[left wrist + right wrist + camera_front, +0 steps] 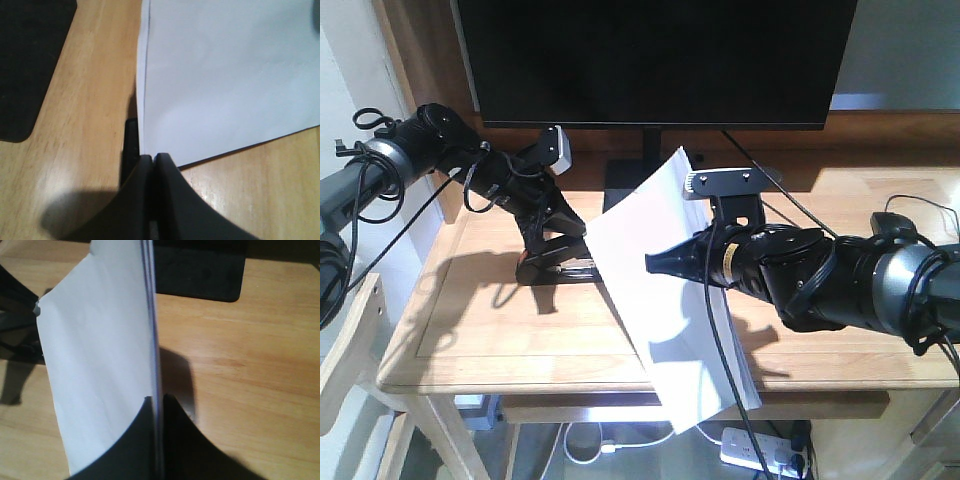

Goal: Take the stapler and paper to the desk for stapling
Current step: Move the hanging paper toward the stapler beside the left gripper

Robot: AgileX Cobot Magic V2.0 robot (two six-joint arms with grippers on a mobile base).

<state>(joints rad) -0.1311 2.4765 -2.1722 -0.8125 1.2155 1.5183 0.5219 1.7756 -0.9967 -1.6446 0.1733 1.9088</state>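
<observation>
Right gripper (159, 405) clamped on paper (642, 215) edge, sheets tilted above desk (490, 335). Left gripper (152, 162) jaws together, tips on stapler (558, 263) at left, paper corner there. Monitor (650, 60) stands far behind.

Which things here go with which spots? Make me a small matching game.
Things:
1. paper
2. stapler
3. monitor
4. power strip

Places:
A. on the floor beneath the desk
B. dark, standing at the back of the desk
C. clamped in the right gripper, tilted above the desk
D. on the desk at the left gripper, by the paper's edge

Pairs: 1-C, 2-D, 3-B, 4-A
</observation>
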